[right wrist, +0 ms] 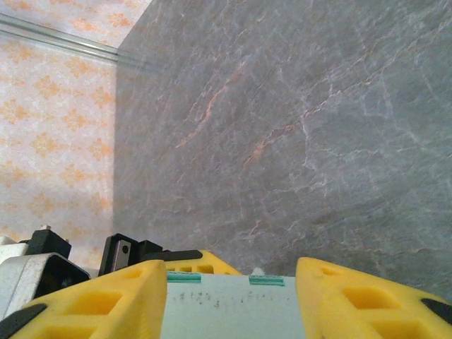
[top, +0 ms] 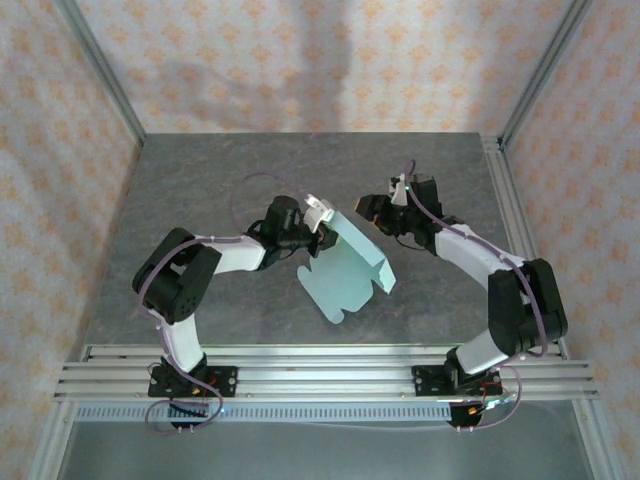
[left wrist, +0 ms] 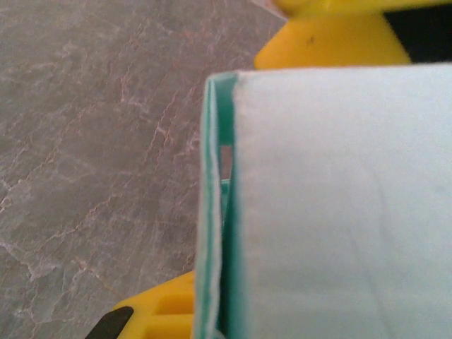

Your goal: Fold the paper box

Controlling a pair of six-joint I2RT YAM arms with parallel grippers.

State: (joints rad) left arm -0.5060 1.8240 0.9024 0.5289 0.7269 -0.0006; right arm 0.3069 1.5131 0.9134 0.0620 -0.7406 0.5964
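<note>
The paper box (top: 348, 268) is a pale mint-blue card sheet, held tilted above the grey table (top: 200, 180) in the middle. My left gripper (top: 322, 228) is shut on its upper left edge. In the left wrist view the card (left wrist: 339, 212) shows two layers clamped between the yellow fingers (left wrist: 332, 39), with the left gripper (left wrist: 224, 169) around them. My right gripper (top: 368, 212) is at the card's upper right corner. It stands open (right wrist: 232, 282), and a card panel (right wrist: 233, 311) spans the gap between its yellow fingers (right wrist: 92, 304).
Aluminium rails (top: 320, 365) run along the near edge, beneath the arm bases. Frame posts (top: 505, 200) and patterned walls (top: 300, 60) close in the table on three sides. Bare table lies to the left and at the back.
</note>
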